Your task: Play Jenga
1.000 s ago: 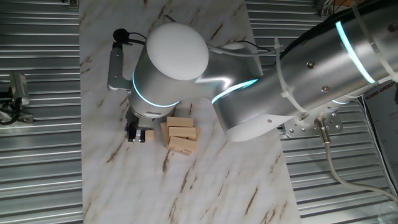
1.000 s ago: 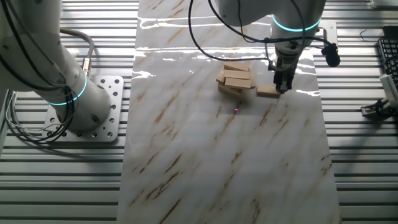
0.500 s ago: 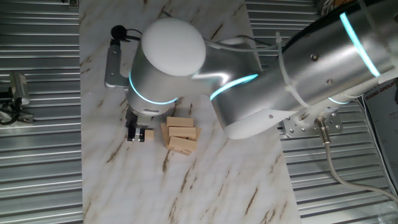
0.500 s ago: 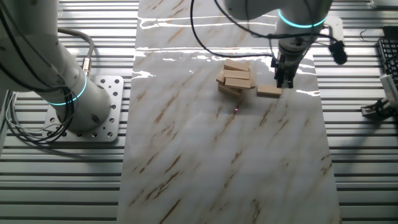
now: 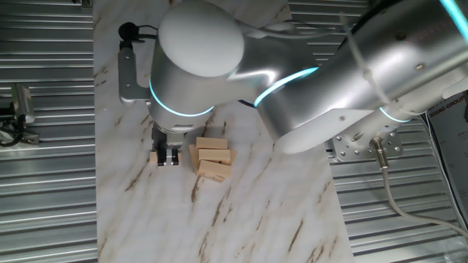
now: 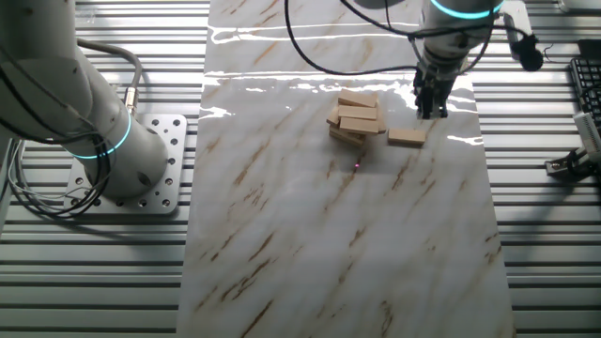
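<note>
In one fixed view, the gripper [image 5: 165, 155] hangs over a single wooden block [image 5: 154, 157] lying on the marble table [image 5: 248, 219], near its left edge. The Jenga stack [image 5: 210, 157] sits just beside it, toward the table's middle. Whether the fingers are spread or pressed together cannot be told here.

In the other fixed view, the gripper [image 6: 431, 105] hovers above and clear of the loose block [image 6: 407, 137], holding nothing; how far the fingers are parted stays unclear. The stack [image 6: 356, 118] stands near the far edge, the block beside it toward the right edge.
</note>
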Controlling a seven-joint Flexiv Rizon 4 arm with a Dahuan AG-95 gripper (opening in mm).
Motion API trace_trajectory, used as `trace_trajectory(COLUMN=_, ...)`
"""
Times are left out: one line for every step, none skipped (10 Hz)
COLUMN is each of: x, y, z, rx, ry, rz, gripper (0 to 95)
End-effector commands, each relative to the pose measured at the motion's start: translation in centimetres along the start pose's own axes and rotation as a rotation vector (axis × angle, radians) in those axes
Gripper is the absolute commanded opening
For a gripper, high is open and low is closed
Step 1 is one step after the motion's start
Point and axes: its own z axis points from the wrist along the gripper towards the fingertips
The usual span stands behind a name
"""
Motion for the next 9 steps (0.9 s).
trace_trajectory(x=-0.25, y=0.07, z=0.23, rx=-0.001, ry=0.003, rz=-0.028, gripper=0.0)
trace_trajectory(x=-0.25, y=0.07, z=0.23, rx=-0.001, ry=0.013, rz=-0.043, gripper=0.0)
trace_trajectory(x=-0.25, y=0.07, z=0.23, rx=-0.002, ry=0.017, rz=-0.06, gripper=0.0)
trace_trajectory(x=-0.27, y=0.08, z=0.26, rx=-0.002, ry=0.023, rz=-0.076, gripper=0.0)
trace_trajectory(x=-0.27, y=0.08, z=0.26, rx=-0.003, ry=0.028, rz=-0.083, gripper=0.0)
trace_trajectory(x=-0.27, y=0.08, z=0.26, rx=-0.003, ry=0.034, rz=-0.087, gripper=0.0)
trace_trajectory(x=-0.27, y=0.08, z=0.26, rx=-0.004, ry=0.035, rz=-0.088, gripper=0.0)
trace_trajectory(x=-0.28, y=0.09, z=0.26, rx=-0.007, ry=0.036, rz=-0.089, gripper=0.0)
trace_trajectory(x=-0.28, y=0.09, z=0.26, rx=-0.008, ry=0.039, rz=-0.091, gripper=0.0)
